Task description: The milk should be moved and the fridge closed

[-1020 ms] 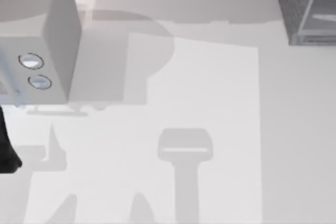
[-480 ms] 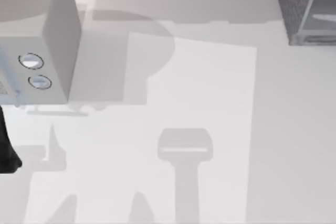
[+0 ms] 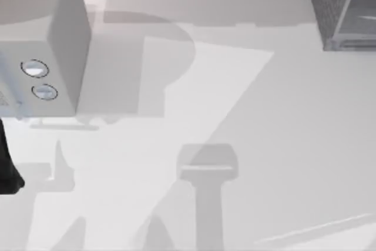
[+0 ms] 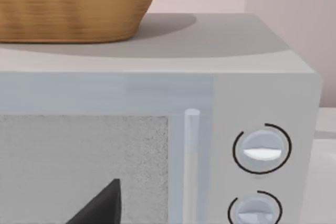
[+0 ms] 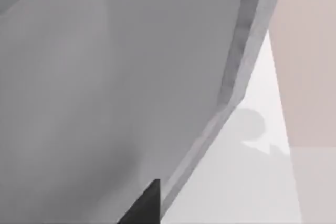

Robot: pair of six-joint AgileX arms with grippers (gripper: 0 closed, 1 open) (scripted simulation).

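While one dark fingertip (image 5: 143, 205) of the right arm's jaws shows close against the smooth grey door panel (image 5: 105, 77) of the fridge (image 3: 343, 7), I cannot tell how far those jaws are parted. The fridge stands at the desk's (image 3: 264, 116) far right corner. The left arm (image 3: 7, 166) sits at the desk's left edge, a fingertip (image 4: 102, 208) before the pale two-dial box (image 4: 252, 150), which bears a wicker basket (image 4: 73, 3).
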